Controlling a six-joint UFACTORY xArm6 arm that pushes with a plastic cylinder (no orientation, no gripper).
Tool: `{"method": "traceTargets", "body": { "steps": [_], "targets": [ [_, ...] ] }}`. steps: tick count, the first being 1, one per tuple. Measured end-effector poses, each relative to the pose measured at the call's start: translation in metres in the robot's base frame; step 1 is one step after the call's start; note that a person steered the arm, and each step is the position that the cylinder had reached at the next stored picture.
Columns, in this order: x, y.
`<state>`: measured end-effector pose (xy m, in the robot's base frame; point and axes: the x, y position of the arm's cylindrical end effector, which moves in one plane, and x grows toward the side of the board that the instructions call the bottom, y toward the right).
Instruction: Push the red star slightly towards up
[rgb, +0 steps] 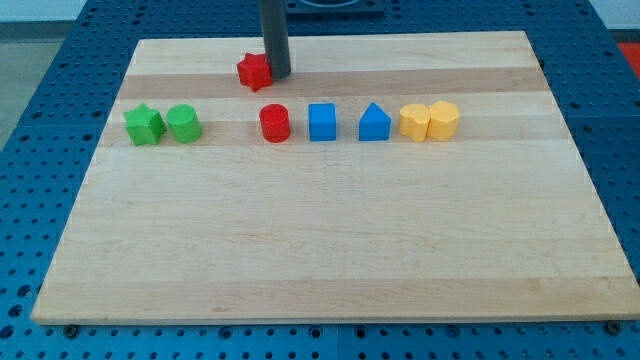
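The red star (254, 71) lies near the board's top edge, above the row of blocks and up-left of the red cylinder (274, 123). My tip (278, 76) is at the star's right side, touching or almost touching it. The rod rises straight out of the view's top.
A row of blocks runs across the wooden board (330, 250): green star (143, 125), green cylinder (184, 123), red cylinder, blue cube (322, 122), blue triangular block (374, 123), and two yellow blocks (414, 122) (444, 119) touching each other.
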<state>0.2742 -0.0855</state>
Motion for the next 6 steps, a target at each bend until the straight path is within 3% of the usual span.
{"method": "traceTargets", "body": {
  "steps": [2, 4, 6],
  "targets": [
    [0.031, -0.018],
    [0.001, -0.043],
    [0.001, -0.084]
  ]
}}
